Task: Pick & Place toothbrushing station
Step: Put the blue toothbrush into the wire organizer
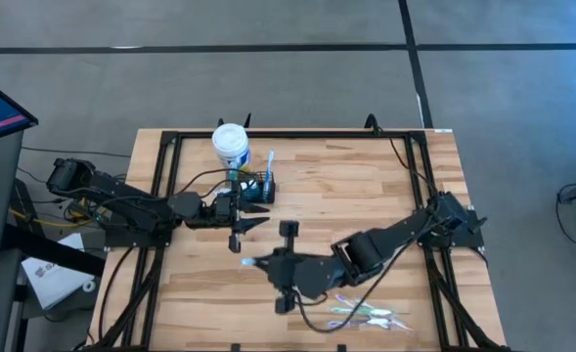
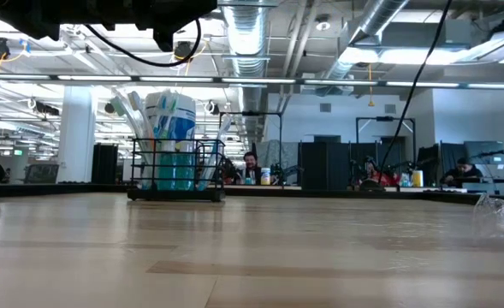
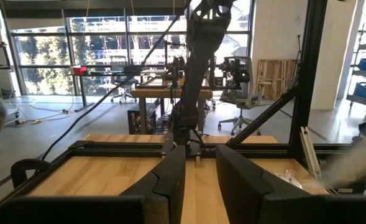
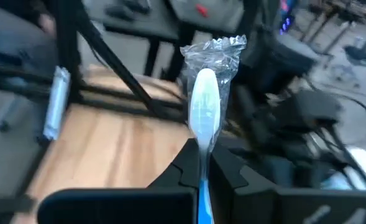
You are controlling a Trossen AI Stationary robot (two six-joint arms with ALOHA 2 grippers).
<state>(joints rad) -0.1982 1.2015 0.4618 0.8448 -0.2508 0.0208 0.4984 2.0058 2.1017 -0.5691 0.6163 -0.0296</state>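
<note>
The black caddy (image 1: 258, 188) stands on its base on the table, next to the white blue-labelled tub (image 1: 231, 145). A toothbrush (image 1: 270, 162) stands upright in it. The caddy also shows in the low view (image 2: 176, 175), with the tub behind it. My left gripper (image 1: 243, 231) is open and empty just on the near side of the caddy; its fingers show in the left wrist view (image 3: 200, 177). My right gripper (image 1: 273, 264) is near the table's middle, shut on a blue-and-white toothbrush (image 4: 204, 106) whose head is wrapped in clear plastic. My right gripper pinches the toothbrush's handle (image 4: 202, 186) between its two fingers. The fingers lie along the brush and point about level toward the table's left. The wrapped head (image 1: 249, 262) sticks out past the fingertips, clear of the table.
Several wrapped toothbrushes (image 1: 368, 313) lie on the table near the front edge, at the right. A black frame (image 1: 297, 135) runs around the tabletop. The wood between the caddy and the right edge is bare.
</note>
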